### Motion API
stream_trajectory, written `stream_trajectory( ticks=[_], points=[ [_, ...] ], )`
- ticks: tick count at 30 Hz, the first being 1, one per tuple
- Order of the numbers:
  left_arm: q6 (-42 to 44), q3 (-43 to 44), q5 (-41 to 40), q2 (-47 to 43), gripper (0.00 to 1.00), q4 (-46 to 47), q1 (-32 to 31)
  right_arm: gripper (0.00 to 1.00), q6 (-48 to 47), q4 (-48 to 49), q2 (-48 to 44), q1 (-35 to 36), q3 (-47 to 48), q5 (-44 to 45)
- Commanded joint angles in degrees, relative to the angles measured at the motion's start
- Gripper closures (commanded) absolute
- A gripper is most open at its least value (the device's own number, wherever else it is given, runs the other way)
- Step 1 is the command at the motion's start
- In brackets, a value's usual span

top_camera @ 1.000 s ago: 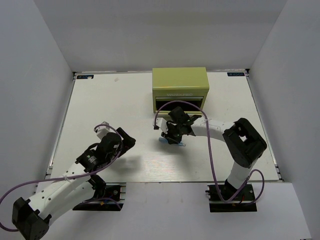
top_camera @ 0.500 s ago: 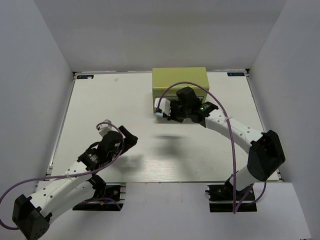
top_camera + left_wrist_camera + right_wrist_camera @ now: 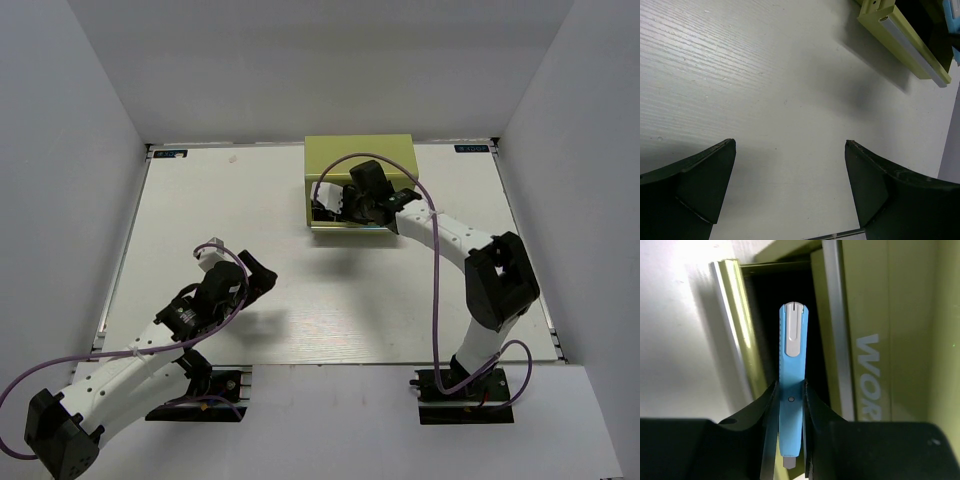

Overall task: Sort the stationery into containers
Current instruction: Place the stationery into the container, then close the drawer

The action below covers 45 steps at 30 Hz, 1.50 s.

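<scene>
My right gripper [image 3: 791,390] is shut on a short light-blue utility knife with a grey slider. It holds the knife lengthwise over the dark opening of the pulled-out lower drawer [image 3: 733,320] of the olive-green tool chest [image 3: 360,160]. In the top view the right gripper [image 3: 335,208] hovers at the chest's front. My left gripper [image 3: 262,272] is open and empty, low over bare table [image 3: 790,145]. No pens or markers show in any view.
The chest's "WORKPRO" label [image 3: 869,375] runs beside the knife. The open drawer's front edge [image 3: 905,45] shows at the top right of the left wrist view. White walls [image 3: 80,150] enclose the white table.
My right arm has lifted the light-blue utility knife off the table's middle and carried it back to the chest's open drawer. The left arm has hardly moved.
</scene>
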Motion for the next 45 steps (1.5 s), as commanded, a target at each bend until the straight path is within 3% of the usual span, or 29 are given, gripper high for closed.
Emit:
stream_trajectory(
  ticks=[1,3,7,12,13,17,22,28,34,41,45],
  points=[
    [0.6,0.4,0.3,-0.1,0.00,0.9,0.3,0.93,-3.5,3.0,0.9,-0.6,3.2,1.5],
    [0.6,0.4,0.3,-0.1,0.00,1.5,0.3,0.79,-4.1,2.8,1.9,-0.9,3.6,1.8],
    [0.6,0.4,0.3,0.4,0.00,1.5,0.3,0.66,-4.1,2.6,3.0,-1.4,4.0,2.1],
    [0.6,0.4,0.3,1.5,0.00,2.6,0.3,0.61,-3.6,2.8,2.2,-1.8,3.9,1.5],
    [1.1,0.4,0.3,1.5,0.00,3.1,0.3,0.63,-3.5,2.5,2.2,-1.7,3.9,1.3],
    [1.1,0.4,0.8,2.8,0.00,3.6,0.3,1.00,-2.9,-1.2,1.0,-2.8,5.4,-5.7],
    [1.6,0.4,0.8,3.3,0.00,4.2,0.3,1.00,-14.0,-20.2,2.5,-3.4,10.6,-21.2],
    [1.6,0.9,0.8,3.3,0.00,4.2,0.3,1.00,-21.4,-30.6,5.8,-3.3,12.2,-24.6],
    [1.6,0.9,0.8,2.8,0.00,3.6,0.3,1.00,-19.8,-27.0,8.8,-2.9,11.6,-20.3],
    [1.6,0.9,0.8,1.6,0.00,2.5,0.3,1.00,-7.3,-5.0,9.4,-2.5,5.1,-5.9],
    [1.1,0.9,0.8,1.0,0.00,2.5,0.3,1.00,-5.2,4.6,9.2,-2.5,2.2,1.0]
  ],
)
